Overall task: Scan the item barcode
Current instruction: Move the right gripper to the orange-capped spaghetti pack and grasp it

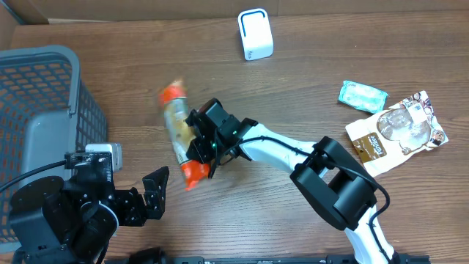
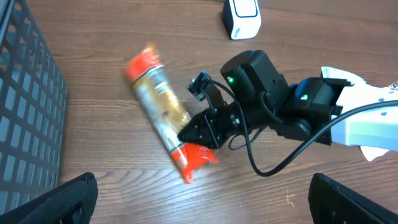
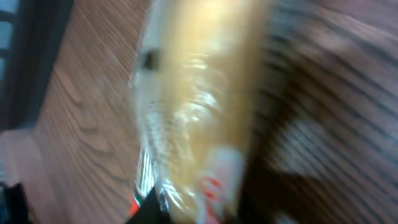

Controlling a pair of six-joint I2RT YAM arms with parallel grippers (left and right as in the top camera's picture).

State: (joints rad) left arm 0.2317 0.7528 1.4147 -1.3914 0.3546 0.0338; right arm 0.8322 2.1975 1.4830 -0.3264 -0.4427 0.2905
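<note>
The item is a long clear packet [image 1: 178, 132] of tan snacks with orange-red ends, lying slantwise on the wooden table and slightly blurred. My right gripper [image 1: 196, 143] is shut on its lower half, near the red end [image 2: 194, 158]. The left wrist view shows the packet [image 2: 158, 102] with the right gripper [image 2: 194, 132] clamped on it. The right wrist view is blurred, and the packet [image 3: 199, 106] fills it just above the right gripper [image 3: 193, 208]. My left gripper [image 1: 150, 194] stands open at the front left with nothing between its fingers [image 2: 68, 199]. A white scanner [image 1: 255, 34] stands at the back.
A grey mesh basket [image 1: 44, 110] stands at the left edge, close to the left arm. A teal packet [image 1: 362, 95] and a brown-and-white pouch [image 1: 399, 132] lie at the right. The scanner [image 2: 242, 17] is beyond the held packet.
</note>
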